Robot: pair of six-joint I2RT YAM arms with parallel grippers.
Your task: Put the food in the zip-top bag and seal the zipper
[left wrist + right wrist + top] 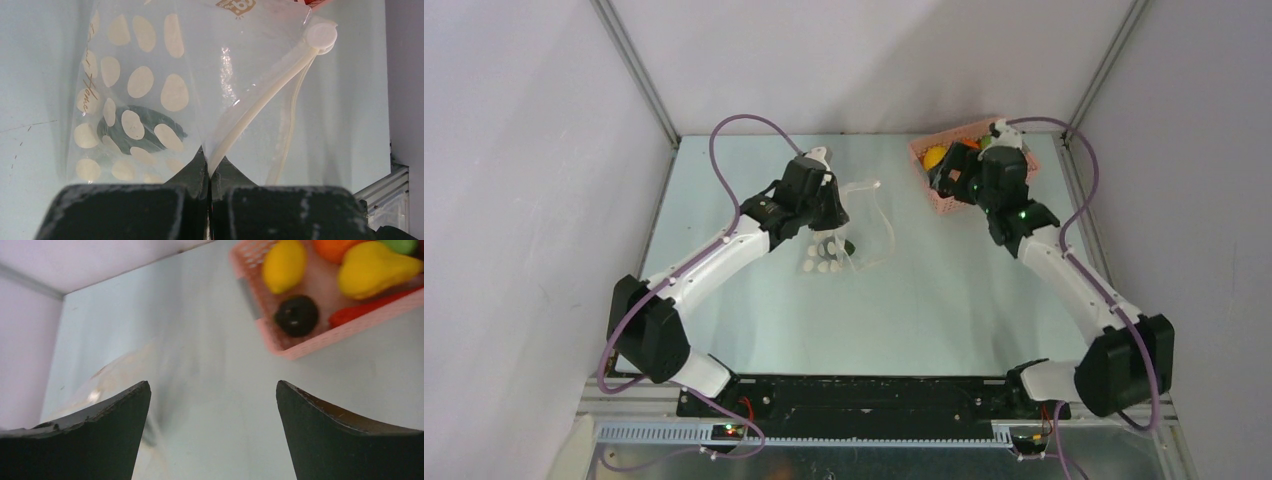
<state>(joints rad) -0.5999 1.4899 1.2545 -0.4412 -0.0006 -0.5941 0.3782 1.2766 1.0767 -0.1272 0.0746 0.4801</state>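
Pale blue-green table (924, 300) fills a booth of plain whitish walls, seen from above. At its near edge, two white-and-black robot arms rise from a black mounting rail (864, 395). The left arm (714, 260) reaches toward the far middle, and the right arm (1074, 275) reaches toward the far right corner.

The left gripper (209, 167) has its black fingers pressed together. They pinch a clear, floppy zip-top bag (150, 75), printed with white round dots, at the near end of its mouth edge. The bag sits around the middle of the table, just right of this gripper.

The zipper (260, 107), a narrow whitish strip, runs from the pinch away to the far right and ends at a round white slider tab (320, 36). A second pale strip hangs apart from it, so the mouth gapes. A dark green piece of food (150, 127) shows through the dotted plastic.

The right gripper (212, 385) is spread wide and holds nothing, above bare table just near and left of a pink lattice basket (310, 342).

That basket stands at the far right and holds more of the food:
- a yellow lemon (285, 265)
- a yellow pear (372, 269)
- a dark round fruit (296, 315)
- a red piece (360, 312)
- an orange fruit (335, 247), cut off by the frame
- a green fruit (400, 245), cut off by the frame
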